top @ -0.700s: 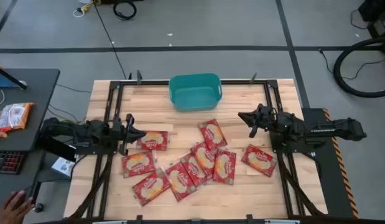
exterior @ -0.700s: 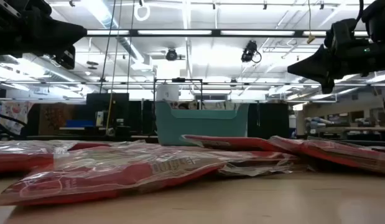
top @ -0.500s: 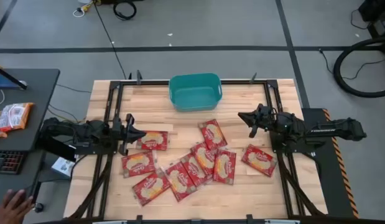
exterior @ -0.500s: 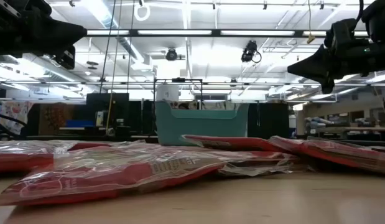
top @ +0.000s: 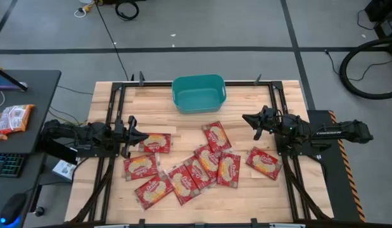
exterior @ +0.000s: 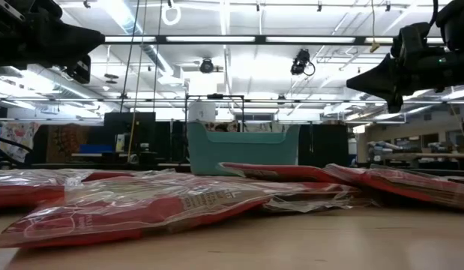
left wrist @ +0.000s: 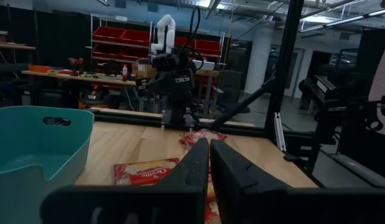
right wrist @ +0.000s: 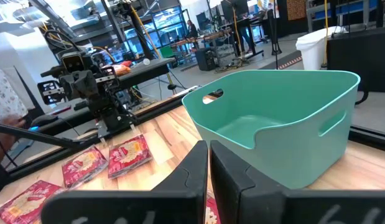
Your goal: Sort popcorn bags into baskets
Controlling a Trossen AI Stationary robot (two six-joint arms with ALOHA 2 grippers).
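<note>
You have the teal-green plastic tub [top: 199, 93], rectangular with rounded corners, a rolled rim and cut-out handle slots, sitting on the pale wooden plank table [top: 246, 190] at its far edge, midway between the two arms; its smooth inside is bare. Nearer you than the tub, the flat red foil popcorn bags [top: 202, 166], each with a cream centre panel, lie scattered across the middle of the boards, several overlapping in a loose cluster, their crinkled film catching the ceiling light in the low view. One bag [top: 265, 162] lies apart, to the right of the cluster, just below the right arm; another [top: 155, 142] lies to the left of the cluster, just beside the left gripper [top: 133, 134]. That left gripper hangs above the boards, left of and nearer you than the tub, its two dark tapered fingers [left wrist: 198, 163] pressed together with nothing between them. The right gripper [top: 249, 120] sits right of and nearer than the tub, also raised off the table, its fingers [right wrist: 193, 168] likewise clenched on nothing, pointing toward the tub's wall.
</note>
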